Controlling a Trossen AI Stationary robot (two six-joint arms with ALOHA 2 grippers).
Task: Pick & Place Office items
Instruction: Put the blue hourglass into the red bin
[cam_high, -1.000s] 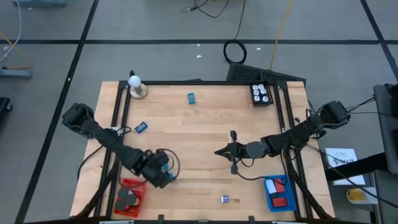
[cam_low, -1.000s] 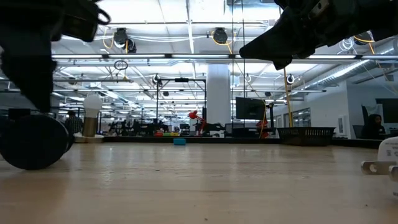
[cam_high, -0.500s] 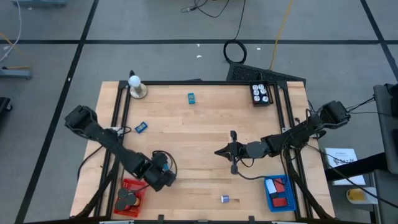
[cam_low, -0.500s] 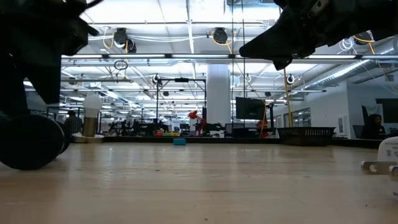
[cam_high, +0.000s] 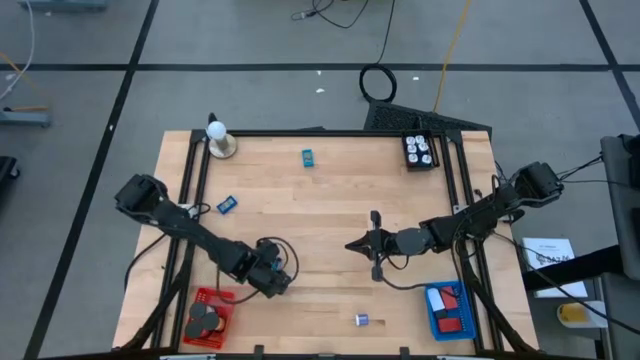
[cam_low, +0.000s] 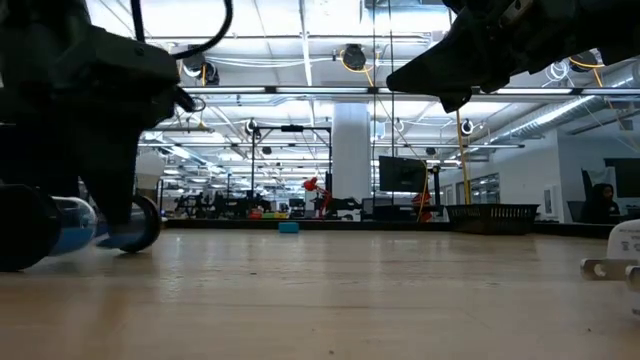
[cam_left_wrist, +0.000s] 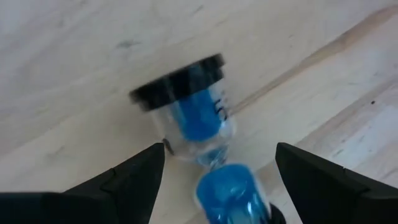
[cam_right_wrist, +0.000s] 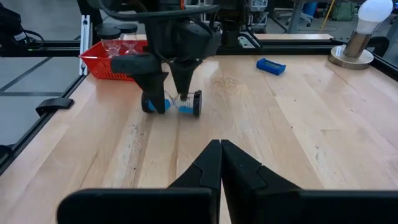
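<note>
From above, we saw the left claw (cam_high: 275, 281) just beside the red basket (cam_high: 213, 312), over a small blue sand timer (cam_high: 268, 272) lying on the tabletop (cam_high: 330, 200); the right claw (cam_high: 372, 243) waited nearer the blue basket (cam_high: 448, 310). At tabletop level, the timer (cam_low: 120, 226) lay on its side. The left wrist view showed the left claw's fingers (cam_left_wrist: 130, 180) spread wide on either side of the timer (cam_left_wrist: 199, 137), not touching it. The right wrist view showed the right claw (cam_right_wrist: 221, 165) closed, empty, pointing toward the red basket (cam_right_wrist: 112, 62).
</note>
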